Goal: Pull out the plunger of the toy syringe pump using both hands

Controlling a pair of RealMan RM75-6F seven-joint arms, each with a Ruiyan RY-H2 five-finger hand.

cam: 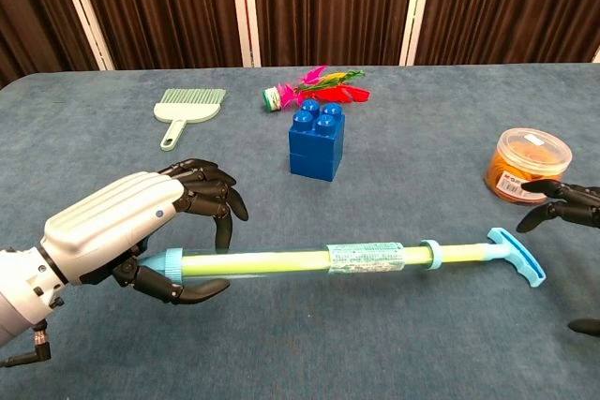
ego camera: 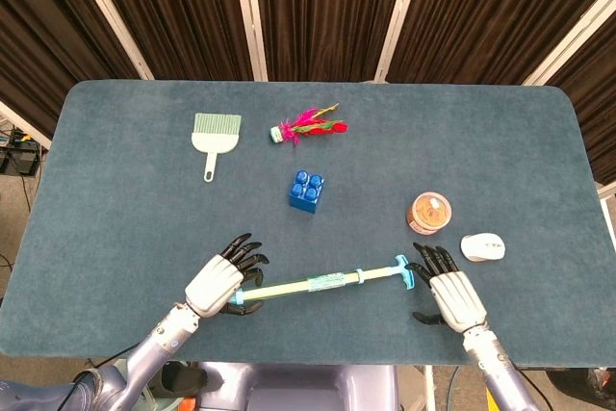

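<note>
Syringe pump [cam: 309, 260]: left robot hand [cam: 141, 231] grips barrel; right robot hand [ego camera: 448, 291] beside handle.

A green hand brush [ego camera: 215, 135] and a pink feather shuttlecock [ego camera: 308, 127] lie near the table's [ego camera: 115, 199] far edge; a blue brick [ego camera: 308, 190] sits mid-table; an orange-filled jar [ego camera: 429, 213] and white mouse [ego camera: 482, 246] sit toward the right edge.

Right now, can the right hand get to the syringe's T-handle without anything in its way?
Probably yes. The right hand is open beside the T-handle, with only bare table between them. The orange jar and white mouse sit farther back, off the path.
</note>
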